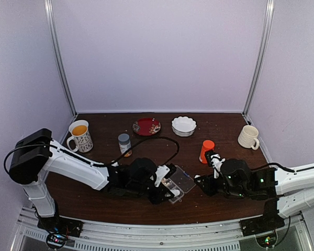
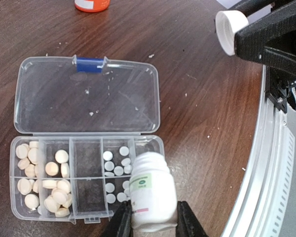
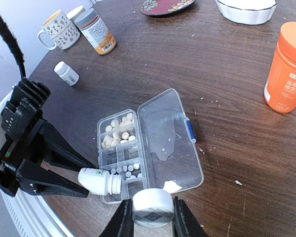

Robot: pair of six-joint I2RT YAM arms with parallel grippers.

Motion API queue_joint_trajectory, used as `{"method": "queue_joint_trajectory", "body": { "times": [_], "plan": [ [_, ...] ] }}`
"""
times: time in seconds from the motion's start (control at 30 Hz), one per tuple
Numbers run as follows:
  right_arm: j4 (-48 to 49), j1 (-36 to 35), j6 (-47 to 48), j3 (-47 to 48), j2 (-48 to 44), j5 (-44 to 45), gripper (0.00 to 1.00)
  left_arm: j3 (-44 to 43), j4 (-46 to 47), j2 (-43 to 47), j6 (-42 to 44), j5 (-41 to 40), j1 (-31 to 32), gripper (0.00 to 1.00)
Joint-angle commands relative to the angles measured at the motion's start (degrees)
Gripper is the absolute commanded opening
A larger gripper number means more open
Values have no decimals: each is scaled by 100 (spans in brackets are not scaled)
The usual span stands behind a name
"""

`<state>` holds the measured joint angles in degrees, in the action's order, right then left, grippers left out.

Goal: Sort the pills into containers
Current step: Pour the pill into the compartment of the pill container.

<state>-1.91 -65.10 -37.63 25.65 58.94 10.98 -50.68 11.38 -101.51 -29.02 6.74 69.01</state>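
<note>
Now left claw (image 2: 154, 220) clamps bottle (image 2: 152, 190) above cells (image 2: 86, 168) holding pills (image 2: 56, 195); right claw (image 3: 152, 218) clamps cap (image 3: 153, 207).

High rear overview, two close wrist views sharing pill box (image 2: 64, 98)

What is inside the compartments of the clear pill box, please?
Left wrist view: cream tablets fill the two left columns of the pill box, small white tablets the fourth; the middle looks empty. The white bottle in the left gripper covers most of the last column.
</note>
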Motion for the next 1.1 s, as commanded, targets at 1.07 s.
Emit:
{"method": "queue_joint_trajectory", "body": {
  "times": [1.07],
  "plan": [
    [-95, 38, 43, 95, 172, 101, 0, -273, 53, -20, 125, 32, 130, 0]
  ]
}}
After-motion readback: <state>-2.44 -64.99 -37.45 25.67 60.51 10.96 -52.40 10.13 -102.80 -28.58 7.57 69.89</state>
